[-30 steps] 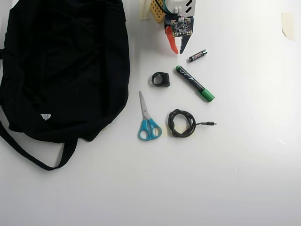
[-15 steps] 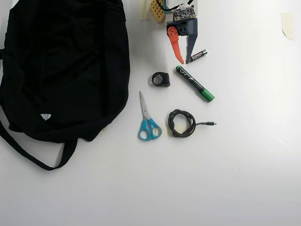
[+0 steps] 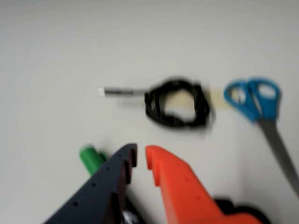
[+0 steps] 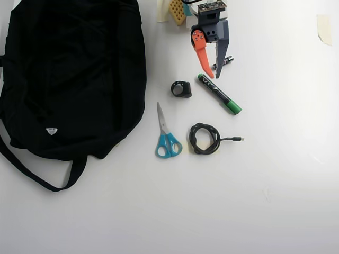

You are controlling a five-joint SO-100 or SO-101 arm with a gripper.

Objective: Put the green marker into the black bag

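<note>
1. Jaws of the gripper (image 4: pixel 211 74) stand only a sliver apart, the orange finger beside the dark one, with nothing held between them; in the wrist view the gap at the tips (image 3: pixel 140 157) is narrow and empty
2. Lying slantwise on the white table (image 4: pixel 275 174), the green marker (image 4: pixel 219 94) has its near end just below the fingertips in the overhead view; the black bag (image 4: pixel 69 74) is well apart to the left
3. Risk: with so little opening, a descent would likely land a fingertip on the barrel and roll or skid the marker away rather than straddle it
4. Risk: the small battery (image 4: pixel 229 59) lies right beside the dark finger, so widening the jaws or moving sideways could knock it
5. Risk: the marker lies at an angle, so a grip near its end may let it swing or slip out on the long carry to the bag
6. Risk: the black ring-shaped piece (image 4: pixel 181 89), the scissors (image 4: pixel 167 135) and the coiled cable (image 4: pixel 204 138) sit close by, and a low sweep leftward could drag them
</note>
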